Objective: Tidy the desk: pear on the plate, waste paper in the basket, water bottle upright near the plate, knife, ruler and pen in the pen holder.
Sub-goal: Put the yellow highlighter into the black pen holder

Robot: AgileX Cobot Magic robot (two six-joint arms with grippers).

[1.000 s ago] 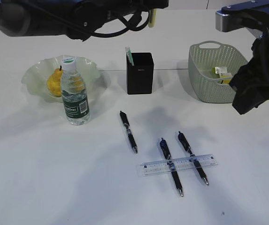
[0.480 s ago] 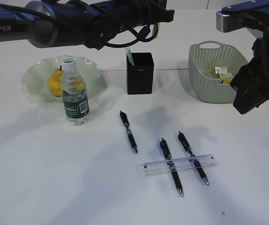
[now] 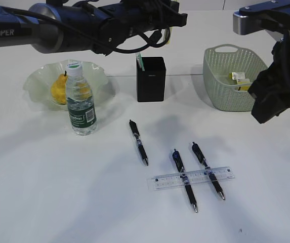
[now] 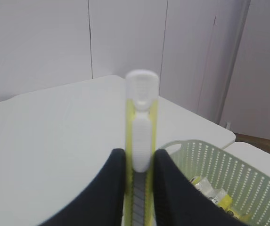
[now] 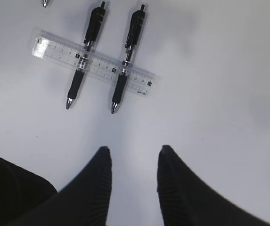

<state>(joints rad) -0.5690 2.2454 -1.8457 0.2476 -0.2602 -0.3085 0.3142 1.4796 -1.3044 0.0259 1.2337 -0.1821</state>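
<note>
My left gripper [image 4: 140,162] is shut on a yellow utility knife [image 4: 142,117] that points away from the camera, high over the back of the table. Its arm [image 3: 109,23] reaches across above the black pen holder [image 3: 151,81]. The pear [image 3: 58,90] lies in the pale green plate [image 3: 36,81], and the water bottle [image 3: 80,101] stands upright in front of it. A clear ruler [image 3: 191,177] lies across two pens [image 3: 184,178] [image 3: 208,169]; a third pen [image 3: 138,142] lies to their left. My right gripper [image 5: 134,162] hangs open above bare table, near the ruler [image 5: 94,61].
The green basket [image 3: 231,96] at the back right holds waste paper [image 3: 240,80]. A green-and-white strip [image 3: 140,61] sticks out of the pen holder. The right arm's dark bulk [image 3: 279,86] hangs in front of the basket. White table lies around the pens.
The left arm has come down a little with the knife above the pen holder, mostly in the first half second. The right arm and the objects on the table have not moved.
</note>
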